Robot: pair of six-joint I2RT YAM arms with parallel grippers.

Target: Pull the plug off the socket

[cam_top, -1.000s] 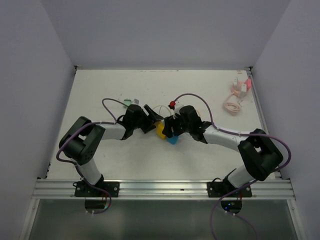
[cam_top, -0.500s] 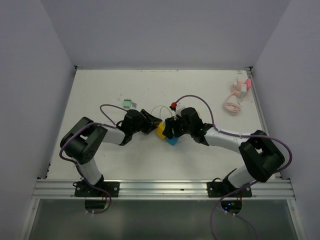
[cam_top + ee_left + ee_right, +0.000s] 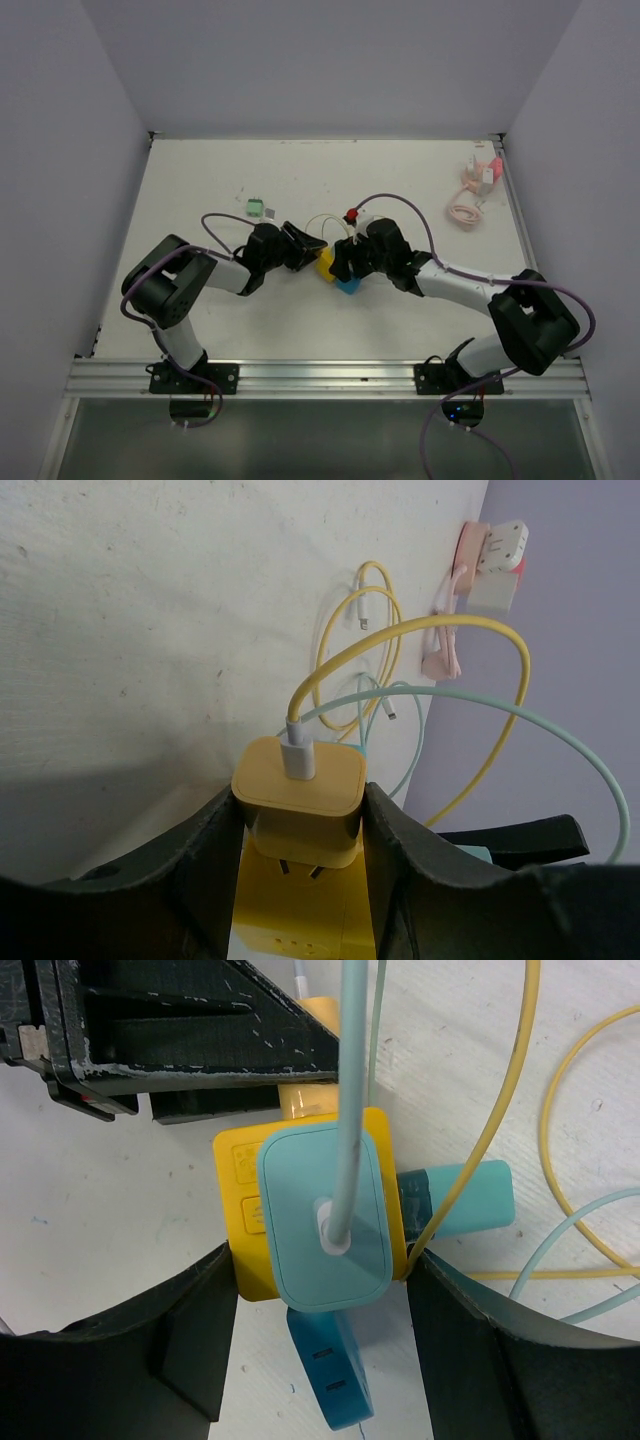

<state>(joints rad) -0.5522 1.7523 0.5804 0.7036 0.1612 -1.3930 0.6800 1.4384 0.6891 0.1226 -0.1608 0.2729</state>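
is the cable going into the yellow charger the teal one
No, in the left wrist view a yellow cable with a white connector enters the yellow charger, while the teal cable passes behind it.

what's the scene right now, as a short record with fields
left gripper: shut on yellow plug
right gripper: shut on socket
yellow plug: in the socket, not yet pulled free
teal plug: also in the socket, on another face
arms: meeting at table centre
pink cable: far right corner, untouched
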